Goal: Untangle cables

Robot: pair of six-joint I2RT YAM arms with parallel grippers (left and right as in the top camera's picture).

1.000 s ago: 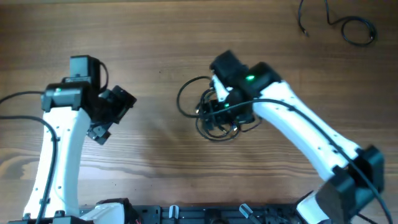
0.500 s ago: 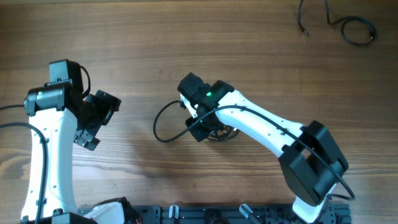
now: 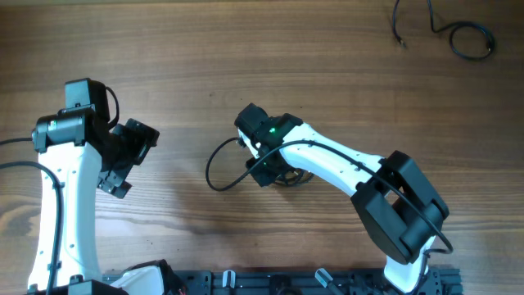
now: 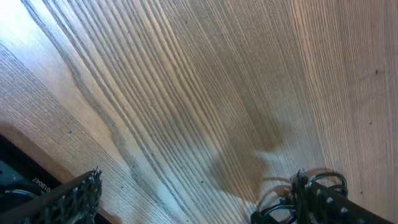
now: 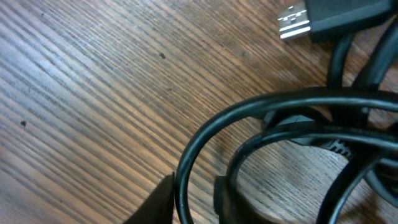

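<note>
The cables lie as a small black tangle at the table's middle. My right gripper sits over the tangle's left edge, mostly hidden under its wrist. In the right wrist view its fingertips are shut on a single black strand of the cables, and a silver plug end lies beyond. My left gripper hangs open well to the left of the tangle. Only bare wood shows between its fingers.
Another thin black cable lies curled at the far right corner of the wooden table. The arms' bases and a black rail run along the near edge.
My right arm has swung left and its jaws have shut on a strand. The left arm drew back slightly to the left.
</note>
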